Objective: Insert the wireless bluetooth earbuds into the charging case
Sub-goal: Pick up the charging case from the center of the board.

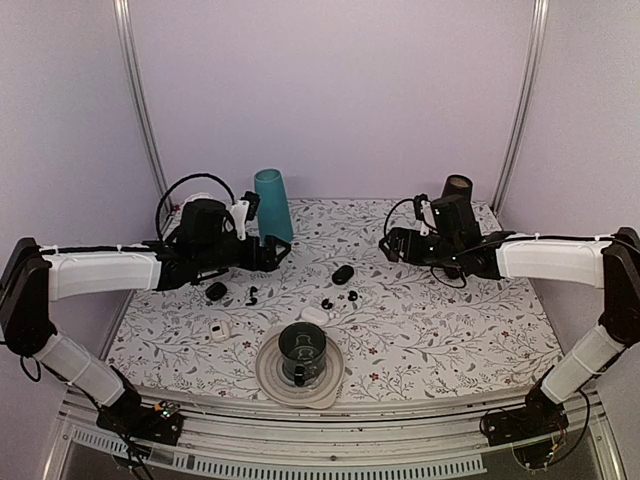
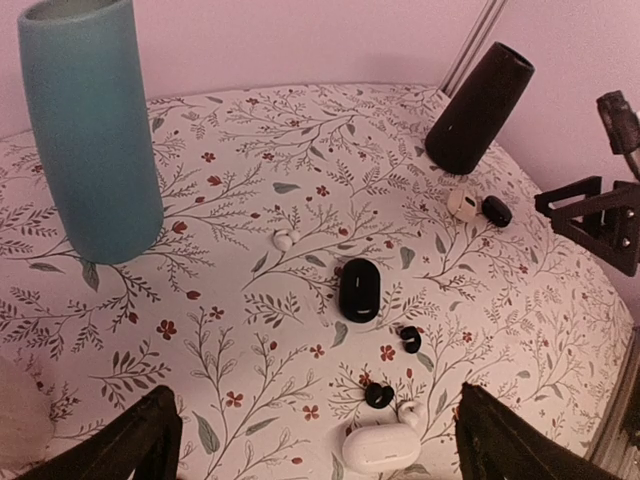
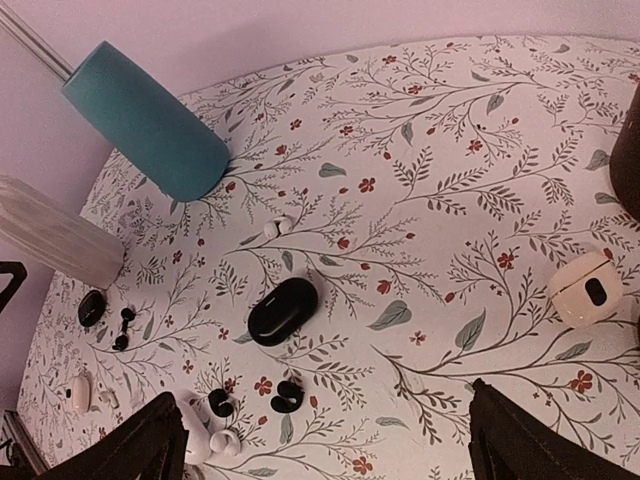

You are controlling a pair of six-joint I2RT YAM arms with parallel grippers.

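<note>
Earbuds (image 2: 410, 338): not in any fingers. Left fingers (image 2: 140, 445): stood wide apart and held nothing. Hung well above the counter (image 2: 250, 340), with two tiny black buds just ahead. Right fingers (image 3: 140, 450): wide apart too, with nothing between them. Looked down on the same two buds from the other side.

Buds: lay loose on the flowery counter, close together but not touching. Sat between a white case (image 2: 380, 447) and a black oval case (image 2: 359, 289), near both.

Seemed very light, hard and shiny. Likely slippy, so quick to skid or pop away if squeezed hard. Best pinched softly across the fat round part, not on the thin curly end. Too small to show much more.

Black oval case: looked shut, and would likely need opening first.

Further out: a blue-green cup (image 2: 90, 130) and a black cup (image 2: 478, 108) stood at the back of the counter, well apart from the buds.
</note>
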